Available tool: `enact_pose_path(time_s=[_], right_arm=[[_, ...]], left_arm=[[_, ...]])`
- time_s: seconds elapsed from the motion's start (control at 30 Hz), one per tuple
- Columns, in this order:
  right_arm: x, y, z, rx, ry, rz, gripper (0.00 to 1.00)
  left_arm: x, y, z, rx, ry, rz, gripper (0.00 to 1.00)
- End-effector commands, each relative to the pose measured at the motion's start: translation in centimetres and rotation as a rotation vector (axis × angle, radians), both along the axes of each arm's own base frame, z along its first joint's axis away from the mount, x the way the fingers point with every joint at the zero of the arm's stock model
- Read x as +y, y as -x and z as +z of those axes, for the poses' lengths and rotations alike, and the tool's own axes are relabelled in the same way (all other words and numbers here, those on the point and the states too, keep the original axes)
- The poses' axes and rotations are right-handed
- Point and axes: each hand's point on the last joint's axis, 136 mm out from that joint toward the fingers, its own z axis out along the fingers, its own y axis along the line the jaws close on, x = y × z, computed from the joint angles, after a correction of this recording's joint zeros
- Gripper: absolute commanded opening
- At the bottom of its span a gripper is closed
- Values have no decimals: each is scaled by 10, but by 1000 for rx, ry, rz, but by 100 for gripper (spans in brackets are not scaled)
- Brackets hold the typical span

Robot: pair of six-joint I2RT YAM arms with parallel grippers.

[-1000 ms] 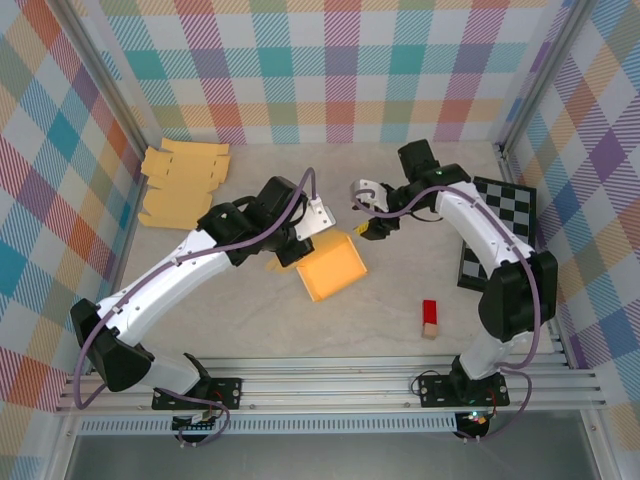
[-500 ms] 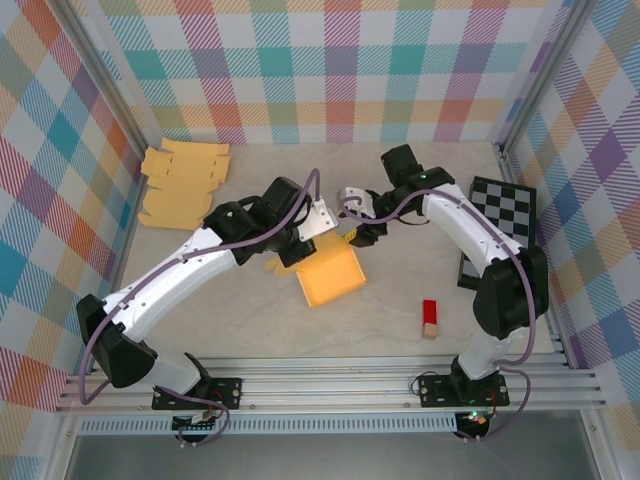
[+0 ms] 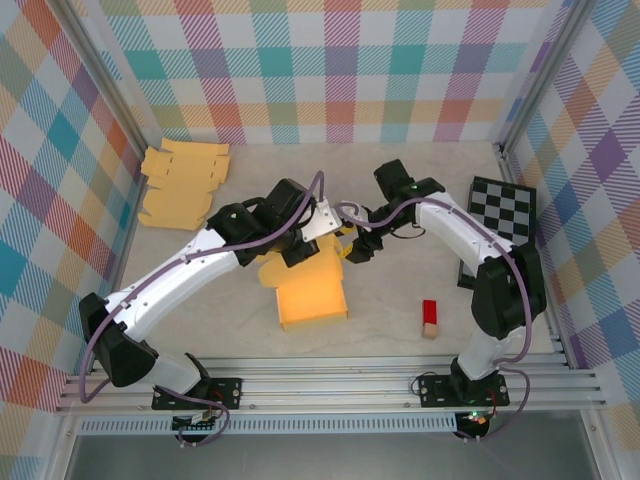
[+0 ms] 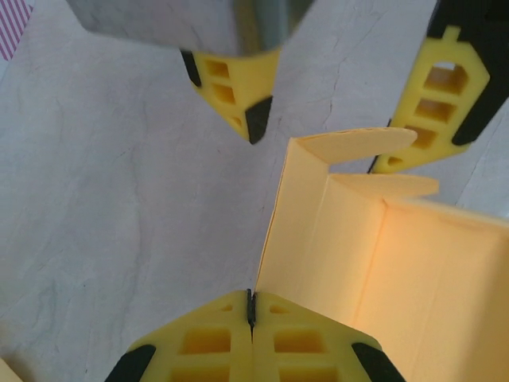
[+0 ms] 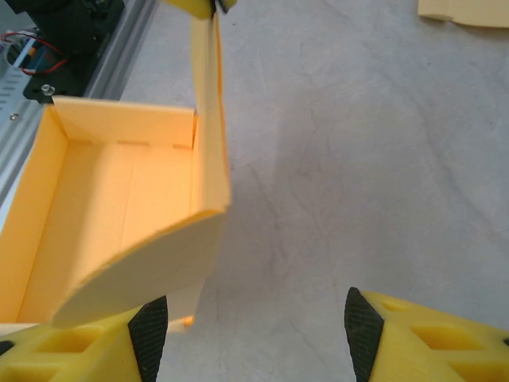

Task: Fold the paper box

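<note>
Plaid walls [image 3: 330, 70] ring the pale tabletop [image 3: 400, 300], and I see the paper box [image 3: 312, 295] sitting near its middle. My left claw [image 4: 251, 306] is pinched together on one box wall's edge. My right claw [image 5: 254, 330] stands apart beside the curled flap [image 5: 143, 263].

Tight on the box side of my right gripper [image 5: 250, 322]
Bare table lies open between its spread fingers. The paper box [image 5: 119, 207] flap crowds one finger, and ahead my left gripper [image 5: 208, 6], pinching the box wall, bars the way.
</note>
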Motion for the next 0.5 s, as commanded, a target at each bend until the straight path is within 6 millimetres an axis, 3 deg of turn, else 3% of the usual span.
enact_pose_path(time_s=[0.0,0.07,0.23,0.47], right_arm=[[9,23,17,59,-103,46,63],[9,23,14,68,-100,36,62],[0,-4,-2,-1,-39,-83,58],[-49,-47,13,-112,-48,-269,58]], left_arm=[[-16,-7,24,-77,80,0,0],[-19,-5,23,-77,75,-8,0],[-15,-6,0,-78,-22,-19,0],[4,-6,-36,-59,-113,17,0]])
